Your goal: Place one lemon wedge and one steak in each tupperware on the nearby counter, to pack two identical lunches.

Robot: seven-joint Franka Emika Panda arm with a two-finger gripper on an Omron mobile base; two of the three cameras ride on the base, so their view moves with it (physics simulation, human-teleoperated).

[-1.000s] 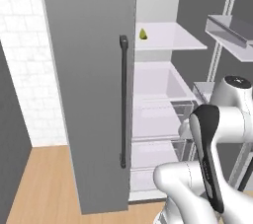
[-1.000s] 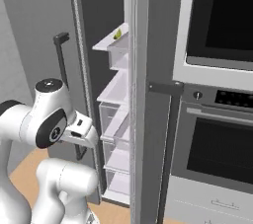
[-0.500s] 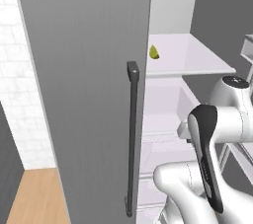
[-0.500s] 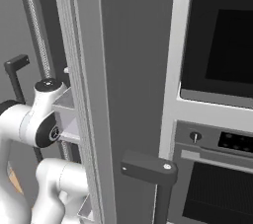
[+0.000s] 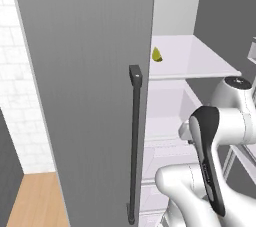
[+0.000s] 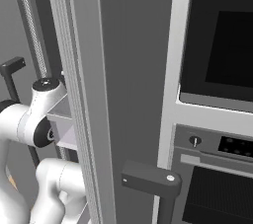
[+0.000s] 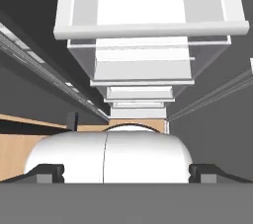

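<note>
A small yellow-green lemon wedge [image 5: 156, 54] lies on a smooth white fridge shelf [image 5: 190, 61]; the open, empty claw [image 7: 126, 171] points down at clear drawers.

You have nothing to read here: no legible word, label, brand, number or sign stands on any surface in these views.
</note>
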